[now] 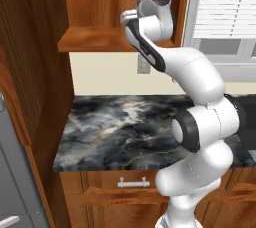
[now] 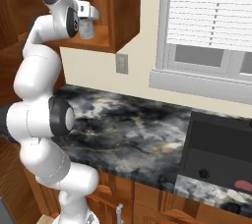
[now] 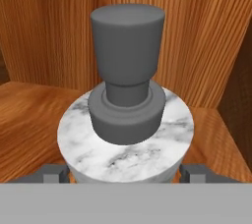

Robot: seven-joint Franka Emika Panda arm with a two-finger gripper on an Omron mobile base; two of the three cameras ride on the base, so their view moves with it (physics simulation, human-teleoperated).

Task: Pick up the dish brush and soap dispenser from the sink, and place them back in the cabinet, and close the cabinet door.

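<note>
The claw point(image 3: 123, 171) stands wide, one tip on each side of the soap bottle point(image 3: 125, 134), and the bottle sits right between them, nearer than anything else. Whether the tips touch its sides cannot be told; they look just beside it. In the right base view the bottle point(image 2: 87, 29) is upright on the cabinet point(image 2: 123, 16) shelf, at the shelf's near right end, so its long axis runs up and down and its dark pump top points up at the hand. My judgement: the bottle is placed, and the coming move turns on pulling the claw straight back along that axis without tipping it. The brush point(image 2: 243, 185) lies far off to the right, low in the sink point(image 2: 216, 152), a reddish head at the near right corner; its handle direction is too small to tell. The tabletop point(image 1: 130, 127) lies between the two. Count: one bottle, one brush, one sink, one cabinet, one arm with one claw.
</note>
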